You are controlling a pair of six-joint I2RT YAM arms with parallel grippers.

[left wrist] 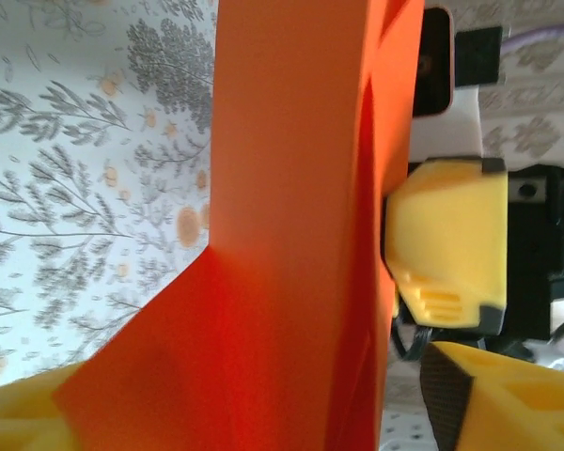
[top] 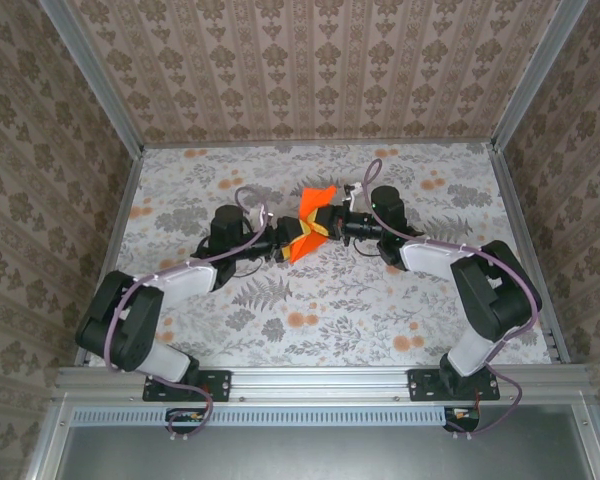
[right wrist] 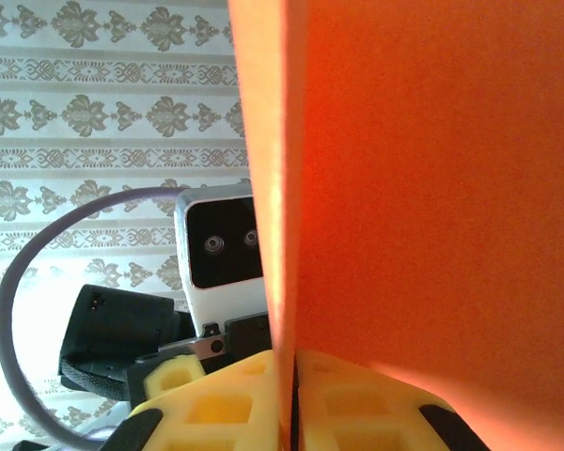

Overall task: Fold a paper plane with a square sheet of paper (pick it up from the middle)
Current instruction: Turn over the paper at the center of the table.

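The vivid orange sheet of paper (top: 313, 215), folded with creases, hangs in the air above the middle of the table between both grippers. My right gripper (top: 328, 226) is shut on its edge: in the right wrist view the yellow fingers (right wrist: 216, 409) press together on the sheet (right wrist: 432, 178), with the gripper (right wrist: 291, 399) at the bottom. My left gripper (top: 292, 240) is open; its fingertips (left wrist: 503, 399) stand wide apart at the bottom corners of the left wrist view (left wrist: 263, 427), with the paper (left wrist: 291, 235) rising between them. The right gripper's yellow finger (left wrist: 446, 244) touches the sheet's far side.
The flowered tablecloth (top: 320, 300) lies under the arms. Patterned walls close in the back and sides, with metal posts (top: 90, 75) at the corners. A purple cable (right wrist: 19, 282) loops from the left arm's wrist camera (right wrist: 221, 249).
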